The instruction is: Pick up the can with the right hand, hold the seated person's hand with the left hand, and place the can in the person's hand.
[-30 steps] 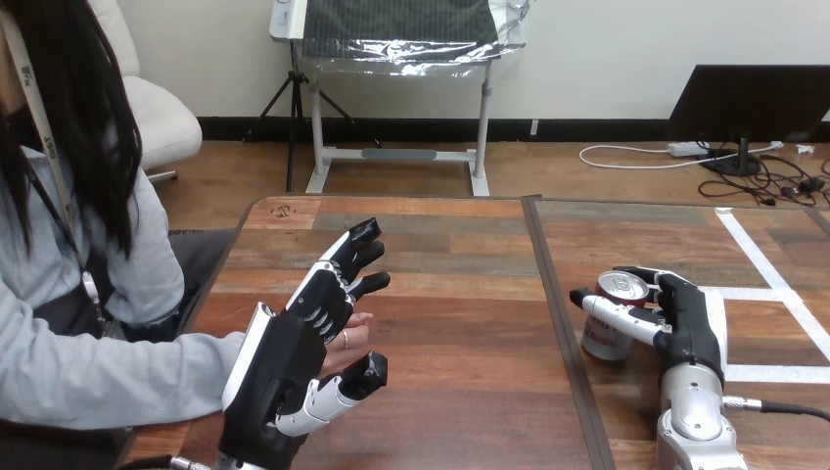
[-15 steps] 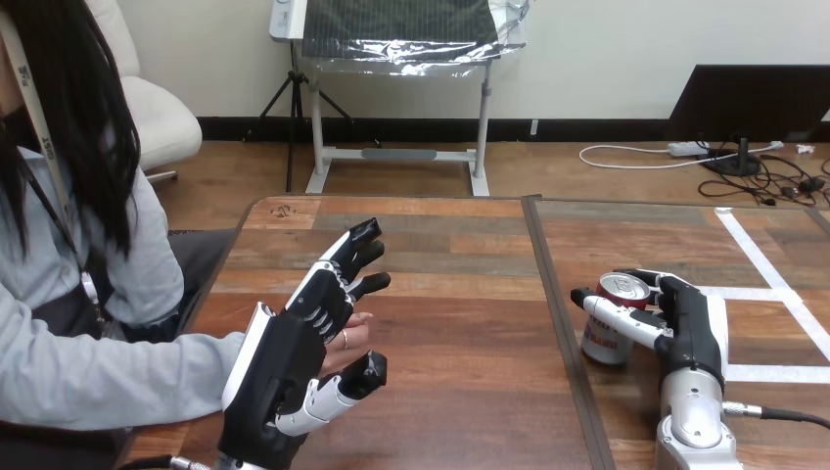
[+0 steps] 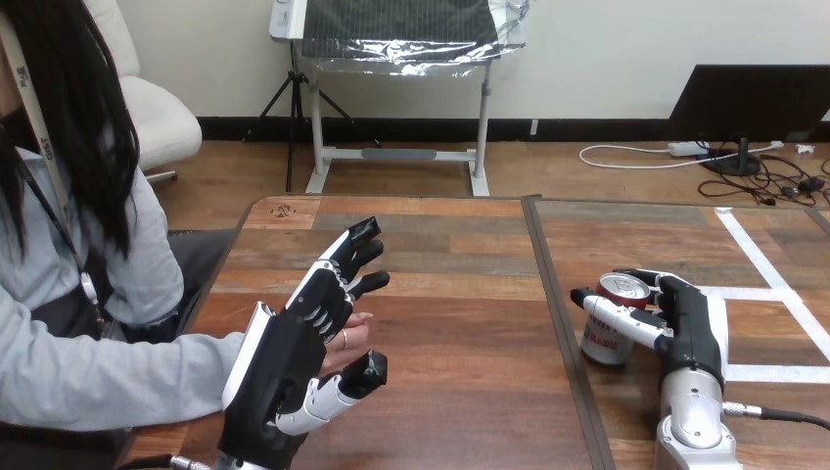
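Observation:
A silver can [image 3: 611,327] with a red band stands upright on the right half of the wooden table [image 3: 460,294]. My right hand [image 3: 685,323] is wrapped around it, thumb across its front and fingers behind its rim. At the lower left my left hand [image 3: 294,357] stands on edge with fingers straight and thumb spread. The person's hand [image 3: 350,338] lies behind its palm, fingertips peeking past; I see no finger curled round it.
White tape lines [image 3: 773,284] cross the table's right part. A dark seam [image 3: 553,313] divides the two tabletops. The person's grey sleeve [image 3: 108,377] reaches in from the left edge.

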Action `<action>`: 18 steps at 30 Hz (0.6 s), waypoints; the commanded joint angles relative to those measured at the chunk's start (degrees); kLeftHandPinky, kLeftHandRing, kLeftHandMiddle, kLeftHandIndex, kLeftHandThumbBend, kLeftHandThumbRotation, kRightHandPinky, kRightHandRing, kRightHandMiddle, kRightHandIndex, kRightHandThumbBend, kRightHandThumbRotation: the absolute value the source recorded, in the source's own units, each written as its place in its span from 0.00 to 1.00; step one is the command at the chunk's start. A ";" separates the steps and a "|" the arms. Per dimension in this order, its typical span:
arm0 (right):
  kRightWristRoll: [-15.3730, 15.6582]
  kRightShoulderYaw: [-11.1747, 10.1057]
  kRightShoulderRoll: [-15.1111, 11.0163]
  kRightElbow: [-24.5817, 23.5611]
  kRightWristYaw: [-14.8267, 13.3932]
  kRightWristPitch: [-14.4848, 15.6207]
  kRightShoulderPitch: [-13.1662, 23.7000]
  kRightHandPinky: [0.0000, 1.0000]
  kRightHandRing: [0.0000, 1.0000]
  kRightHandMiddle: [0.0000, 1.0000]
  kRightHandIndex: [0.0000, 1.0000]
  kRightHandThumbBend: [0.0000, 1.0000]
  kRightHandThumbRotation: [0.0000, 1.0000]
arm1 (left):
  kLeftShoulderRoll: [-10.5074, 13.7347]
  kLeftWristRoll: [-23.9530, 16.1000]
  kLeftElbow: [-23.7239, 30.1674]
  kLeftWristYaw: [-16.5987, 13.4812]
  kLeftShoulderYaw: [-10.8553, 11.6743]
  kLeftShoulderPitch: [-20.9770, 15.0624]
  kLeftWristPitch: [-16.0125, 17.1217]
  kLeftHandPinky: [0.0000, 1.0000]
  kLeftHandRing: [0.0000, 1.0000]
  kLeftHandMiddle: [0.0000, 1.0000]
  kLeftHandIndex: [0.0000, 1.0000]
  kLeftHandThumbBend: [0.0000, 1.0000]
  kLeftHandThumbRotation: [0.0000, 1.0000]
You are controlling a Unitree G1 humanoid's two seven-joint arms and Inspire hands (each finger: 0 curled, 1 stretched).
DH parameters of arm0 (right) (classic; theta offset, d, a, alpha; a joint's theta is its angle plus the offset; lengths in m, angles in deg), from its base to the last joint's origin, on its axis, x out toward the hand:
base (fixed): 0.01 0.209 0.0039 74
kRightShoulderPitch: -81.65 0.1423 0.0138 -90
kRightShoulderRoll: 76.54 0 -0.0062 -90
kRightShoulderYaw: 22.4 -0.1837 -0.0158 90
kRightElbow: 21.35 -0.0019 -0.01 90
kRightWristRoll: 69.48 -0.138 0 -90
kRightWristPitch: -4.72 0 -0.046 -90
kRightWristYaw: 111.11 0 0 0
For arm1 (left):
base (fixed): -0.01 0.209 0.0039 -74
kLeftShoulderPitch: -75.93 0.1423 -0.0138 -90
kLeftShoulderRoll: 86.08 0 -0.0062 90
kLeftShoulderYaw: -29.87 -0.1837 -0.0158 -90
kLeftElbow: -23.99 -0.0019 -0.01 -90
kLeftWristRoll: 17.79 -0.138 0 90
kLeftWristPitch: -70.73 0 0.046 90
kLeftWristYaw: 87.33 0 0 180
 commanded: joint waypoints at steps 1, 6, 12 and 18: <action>0.14 0.22 1.07 -1.15 0.66 -1.49 2.14 0.53 0.52 0.60 0.60 0.78 0.00 | 0.25 -1.37 1.15 -1.52 0.81 -3.47 0.78 0.83 0.93 0.94 0.90 1.00 0.67; 0.46 0.53 1.08 -1.36 1.19 -2.69 2.04 0.53 0.53 0.61 0.60 0.76 0.00 | 0.59 -3.70 1.36 -3.66 1.08 -3.47 1.48 0.83 0.93 0.94 0.90 1.00 0.68; 1.08 0.98 1.13 -1.45 0.90 -2.91 2.19 0.50 0.51 0.61 0.60 0.76 0.00 | 0.62 -4.56 1.15 -5.10 1.17 -3.87 2.26 0.85 0.93 0.94 0.90 1.00 0.67; 1.53 1.40 1.22 -1.62 0.94 -3.44 2.24 0.44 0.46 0.61 0.59 0.77 0.00 | 0.76 -5.49 0.99 -6.70 1.47 -4.26 2.55 0.89 0.94 0.94 0.90 1.00 0.65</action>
